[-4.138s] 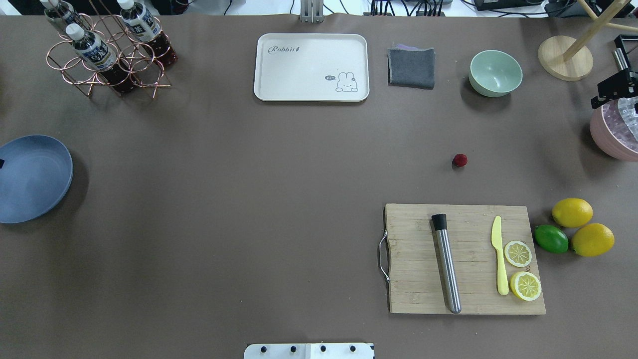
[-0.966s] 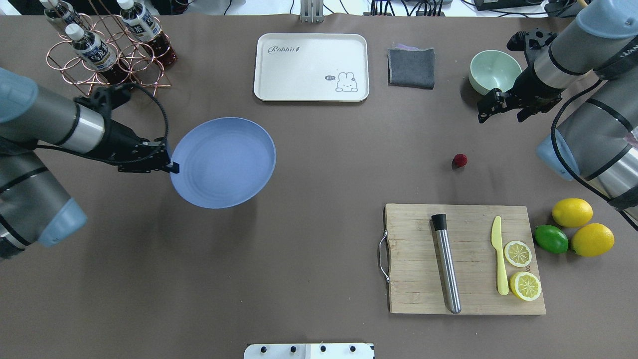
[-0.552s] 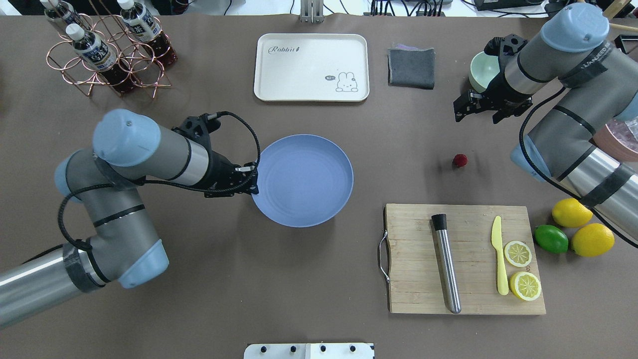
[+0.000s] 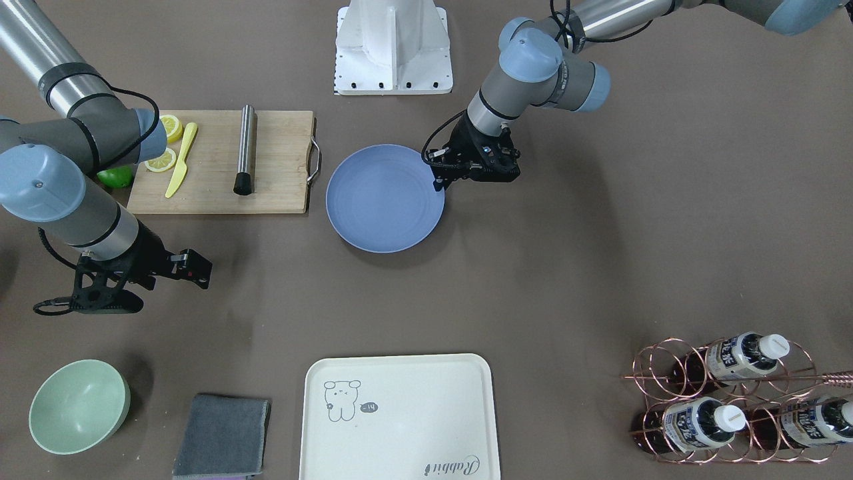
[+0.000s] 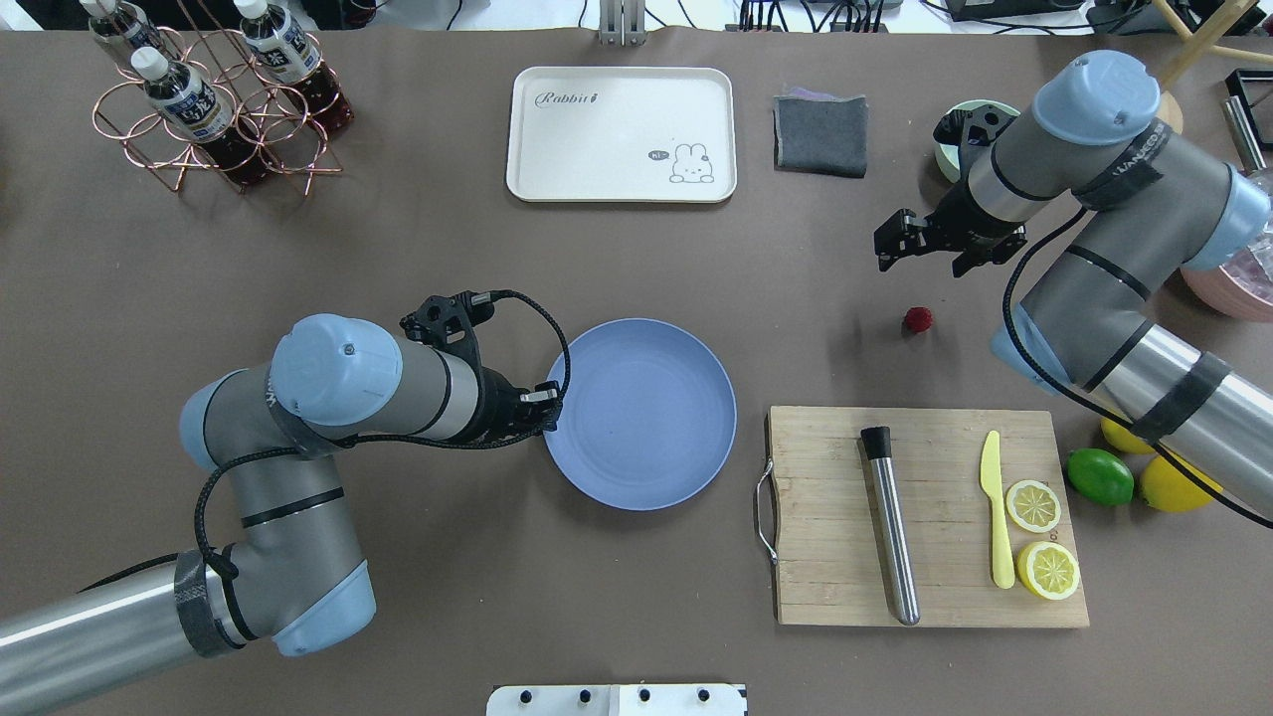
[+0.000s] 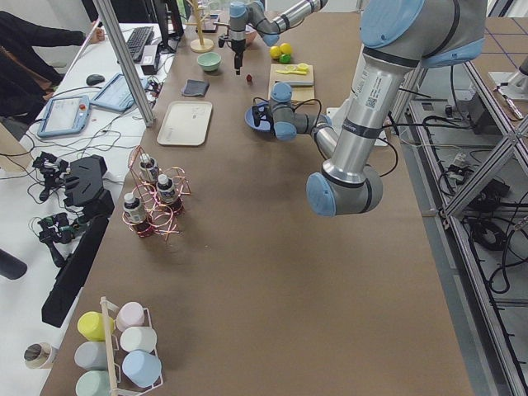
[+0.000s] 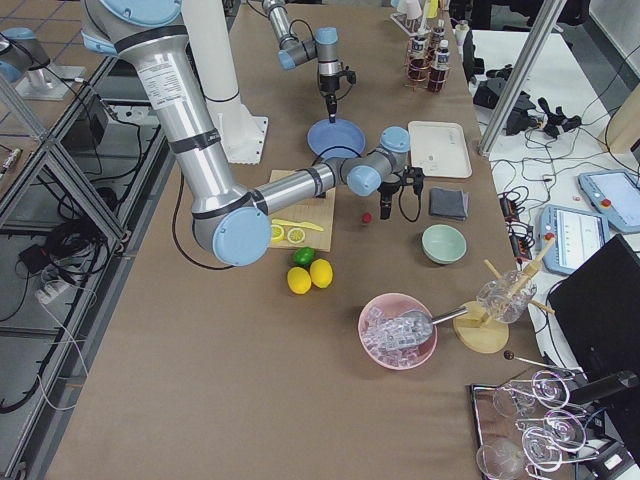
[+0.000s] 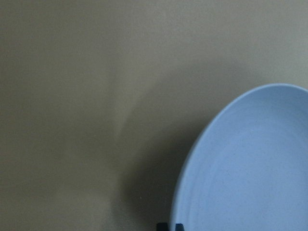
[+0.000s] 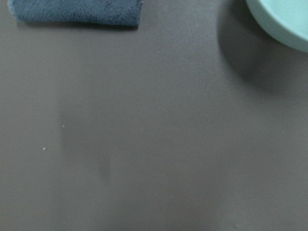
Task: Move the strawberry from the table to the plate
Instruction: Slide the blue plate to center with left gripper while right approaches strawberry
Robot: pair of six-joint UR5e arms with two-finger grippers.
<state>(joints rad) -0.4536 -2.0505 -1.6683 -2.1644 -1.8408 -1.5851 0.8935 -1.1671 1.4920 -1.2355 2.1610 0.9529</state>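
The strawberry [image 5: 918, 319] is a tiny dark-red berry lying alone on the grey-brown table [image 5: 398, 617], right of centre. It also shows as a red speck [image 7: 367, 216] in the exterior right view. The blue-lavender plate [image 5: 656, 438] sits mid-table, left of the cutting board. My left gripper [image 5: 549, 406] is shut on the plate's left rim, and the plate [image 8: 250, 173] fills the left wrist view's lower right. My right gripper [image 5: 917, 257] hovers open just beyond the strawberry, holding nothing. The right wrist view shows no fingers and no berry.
A wooden cutting board [image 5: 835, 557] holds a steel rod, a yellow knife and lemon slices. Lemons and a lime [image 5: 1099, 476] lie to its right. Along the far edge are a mint bowl [image 4: 78, 405], a grey cloth [image 5: 820, 134], a cream tray [image 5: 597, 139] and a bottle rack [image 5: 214, 99].
My left arm has carried the plate from the table's left edge to mid-table, nearer the board. My right gripper has come in and moved left toward the strawberry. The berry has stayed put.
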